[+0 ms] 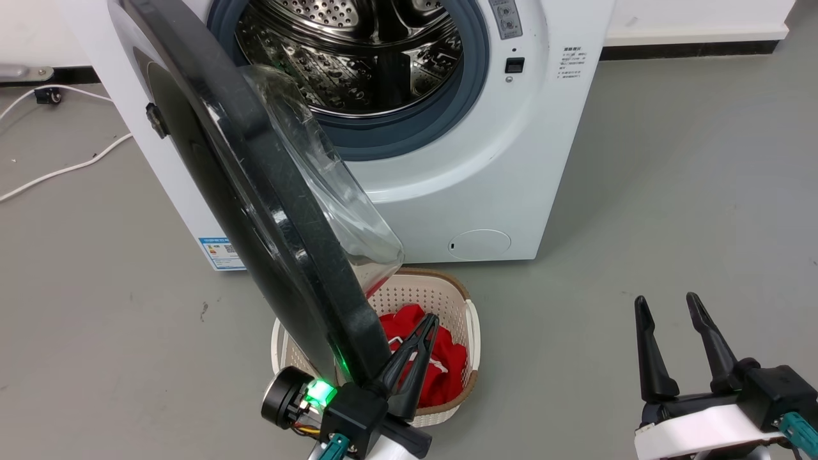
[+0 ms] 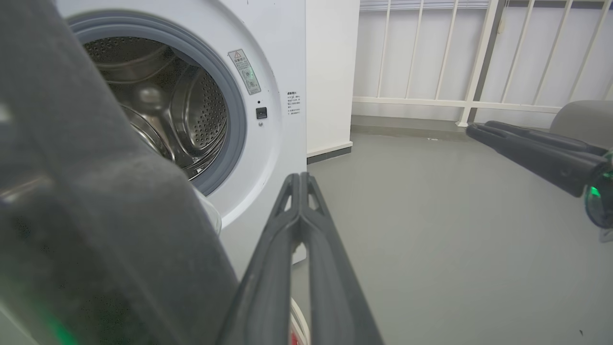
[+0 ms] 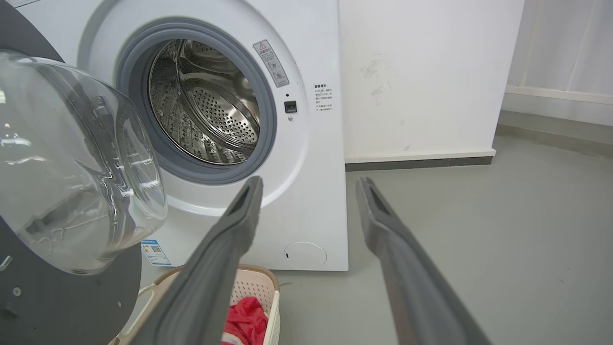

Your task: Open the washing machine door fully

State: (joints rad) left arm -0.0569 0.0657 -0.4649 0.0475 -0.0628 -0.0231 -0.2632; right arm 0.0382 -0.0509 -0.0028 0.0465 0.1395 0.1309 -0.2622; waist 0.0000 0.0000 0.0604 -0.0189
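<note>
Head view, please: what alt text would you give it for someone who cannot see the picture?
A white washing machine has its round black door swung partly open, baring the steel drum. The left gripper, fingers shut together, sits by the door's lower edge over a cream basket of red cloth; the right gripper is open at lower right.

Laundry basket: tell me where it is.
Head view, lower centre: the laundry basket stands on the floor before the washing machine, under the washing machine door, by the left gripper.
</note>
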